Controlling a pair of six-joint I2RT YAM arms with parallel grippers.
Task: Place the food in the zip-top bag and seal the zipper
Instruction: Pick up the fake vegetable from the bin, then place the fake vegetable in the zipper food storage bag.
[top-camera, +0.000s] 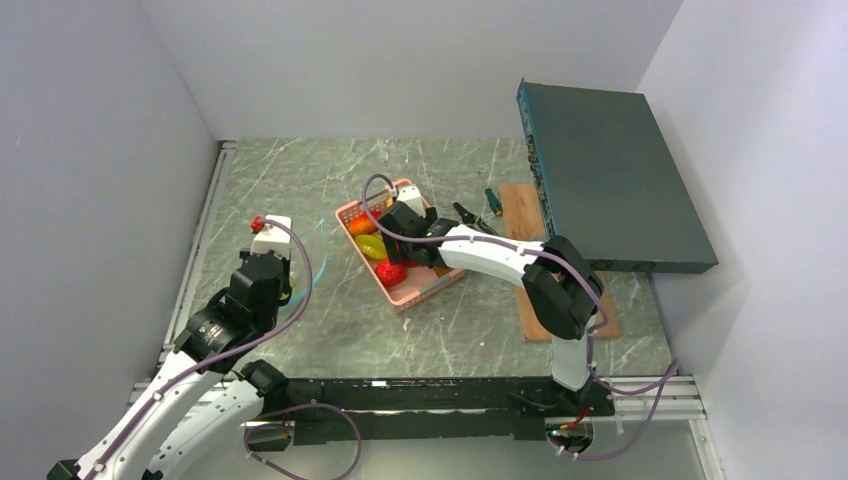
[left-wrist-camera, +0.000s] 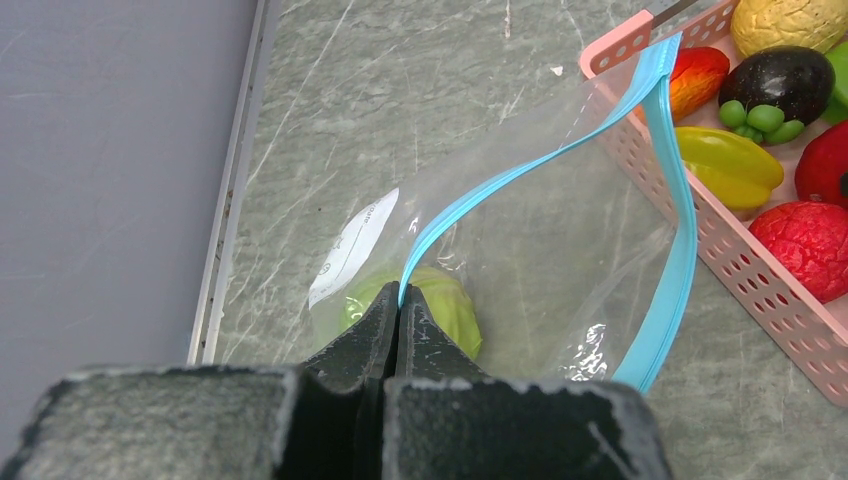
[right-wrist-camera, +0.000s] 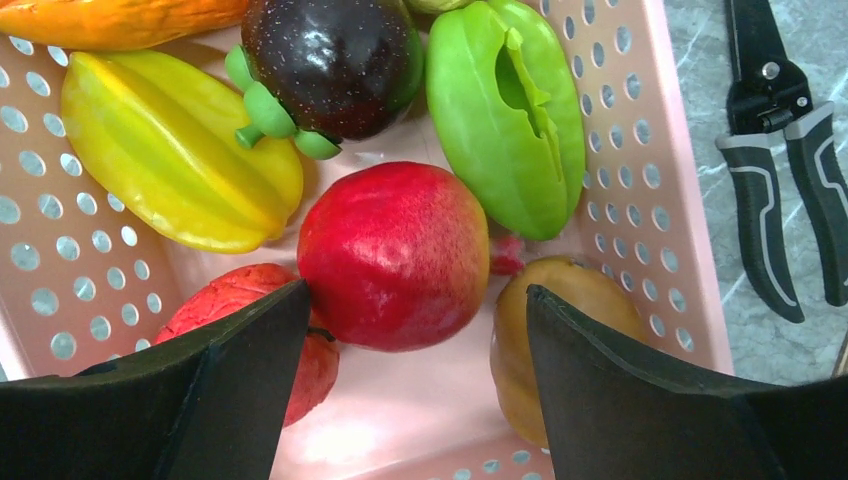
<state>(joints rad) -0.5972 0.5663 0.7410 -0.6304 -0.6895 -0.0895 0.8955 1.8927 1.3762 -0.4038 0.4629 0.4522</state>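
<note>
My left gripper (left-wrist-camera: 400, 295) is shut on the teal-blue zipper (left-wrist-camera: 520, 175) of the clear zip-top bag (left-wrist-camera: 540, 260) and holds its mouth open beside the pink basket (left-wrist-camera: 770, 300). A green food piece (left-wrist-camera: 450, 305) lies inside the bag. My right gripper (right-wrist-camera: 415, 300) is open and low in the basket (right-wrist-camera: 640, 140), its jaws on either side of a red fruit (right-wrist-camera: 395, 255). Around it lie a yellow starfruit (right-wrist-camera: 170, 150), a dark purple fruit (right-wrist-camera: 325, 60), a green piece (right-wrist-camera: 505, 110), a bumpy red piece (right-wrist-camera: 235, 300) and a yellow-brown piece (right-wrist-camera: 520, 340). In the top view the left gripper (top-camera: 272, 240) holds the bag (top-camera: 310, 265) left of the basket (top-camera: 425, 285).
Black-handled scissors (right-wrist-camera: 780, 160) lie on the table right of the basket. A wooden board (top-camera: 525, 225) and a large dark box (top-camera: 610, 175) stand at the right. A grey wall and a metal rail (left-wrist-camera: 235, 180) run along the left.
</note>
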